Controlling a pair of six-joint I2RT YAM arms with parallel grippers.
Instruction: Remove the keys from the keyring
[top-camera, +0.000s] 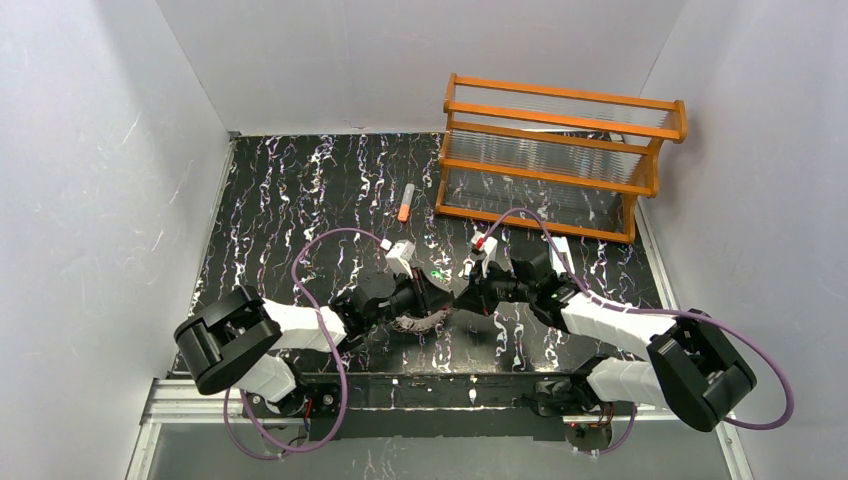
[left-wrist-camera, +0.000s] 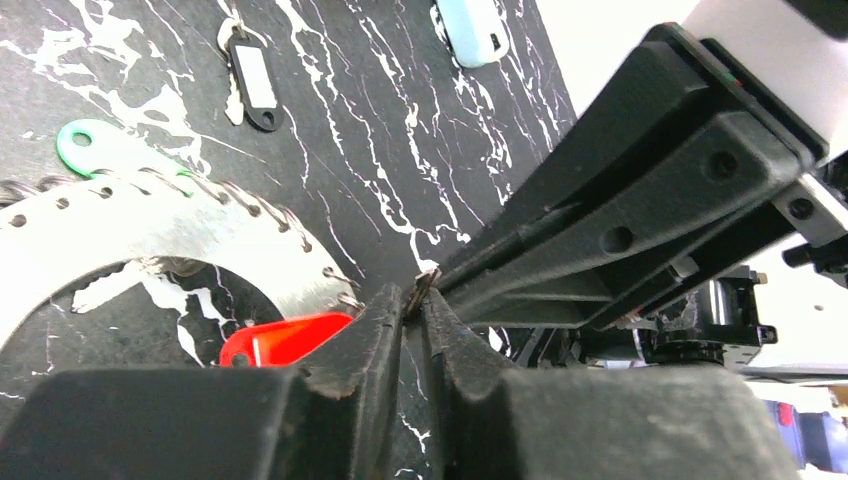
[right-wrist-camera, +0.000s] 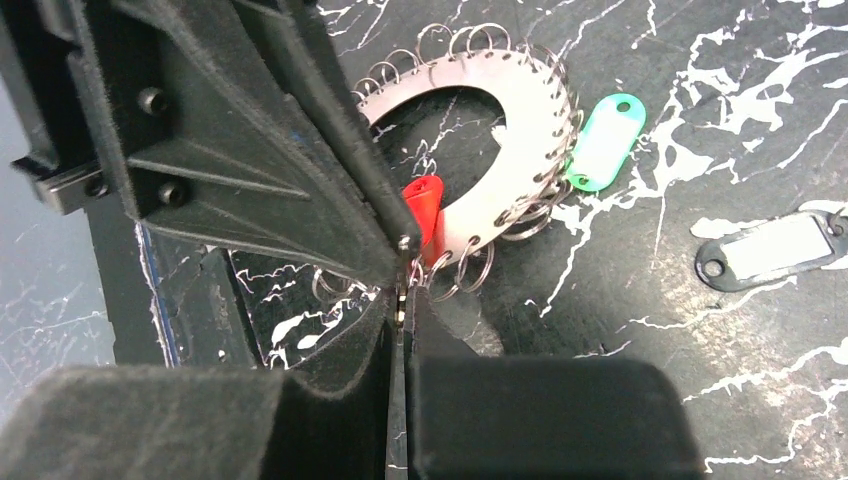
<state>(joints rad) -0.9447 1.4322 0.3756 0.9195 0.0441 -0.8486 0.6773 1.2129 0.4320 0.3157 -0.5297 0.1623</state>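
The keyring (right-wrist-camera: 525, 110) is a flat metal ring with small wire loops along its rim; it is held up above the black marbled table (top-camera: 300, 200) and also shows as the keyring (left-wrist-camera: 150, 225) and the keyring (top-camera: 418, 323). Of the keys, the red key (right-wrist-camera: 424, 205) sits at the ring's near rim, the green key (right-wrist-camera: 605, 140) lies against its outer rim, and the dark-and-white key (right-wrist-camera: 775, 250) lies apart. My left gripper (left-wrist-camera: 420, 292) and right gripper (right-wrist-camera: 403, 295) meet tip to tip beside the red key (left-wrist-camera: 285, 338). The right one is shut on a small wire loop; the left one is opening.
An orange wooden rack (top-camera: 560, 160) stands at the back right. An orange-and-grey tube (top-camera: 406, 203) lies to the left of it. A pale blue-white clip (left-wrist-camera: 473, 28) rests beyond the dark-and-white key (left-wrist-camera: 252, 75) and the green key (left-wrist-camera: 100, 148). White walls close in the table on three sides.
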